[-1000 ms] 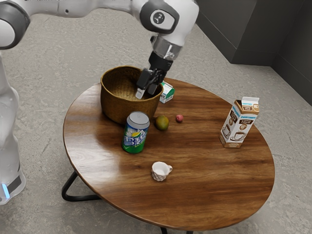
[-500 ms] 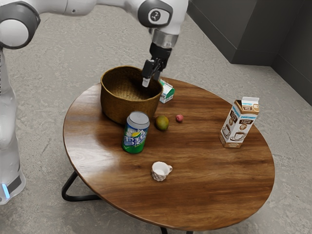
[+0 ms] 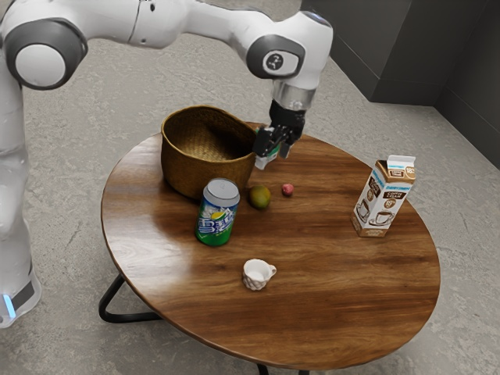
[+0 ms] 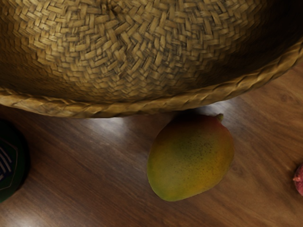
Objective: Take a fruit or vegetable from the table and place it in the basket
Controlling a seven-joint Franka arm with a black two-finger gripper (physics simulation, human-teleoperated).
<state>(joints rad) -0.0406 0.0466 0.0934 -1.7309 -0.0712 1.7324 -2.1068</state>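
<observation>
In the exterior view my gripper (image 3: 273, 157) is open above the table, just past the basket's rim on the exterior view's right, near the small green-and-white carton. The brown woven basket (image 3: 199, 168) stands upright. A green-brown mango (image 3: 259, 197) lies on the table beside it, lower in view than my gripper, and a small red fruit (image 3: 287, 190) lies a short way from the mango. In the wrist view the mango (image 4: 191, 158) shows whole beside the basket's braided rim (image 4: 142, 105), with the red fruit (image 4: 298, 179) partly cut off by the picture's edge.
A green soda can (image 3: 217, 215) stands close to the basket and mango. In front of them is a white cup (image 3: 256, 274), and off to the exterior view's right a tall brown-and-white carton (image 3: 383, 199). The small carton (image 3: 269, 148) is partly hidden behind my gripper. The round wooden table (image 3: 336, 289) carries everything.
From over the basket, my gripper rose a little, then shifted toward the exterior view's right and came to the outer side of the rim. The basket, fruits and other objects stayed put.
</observation>
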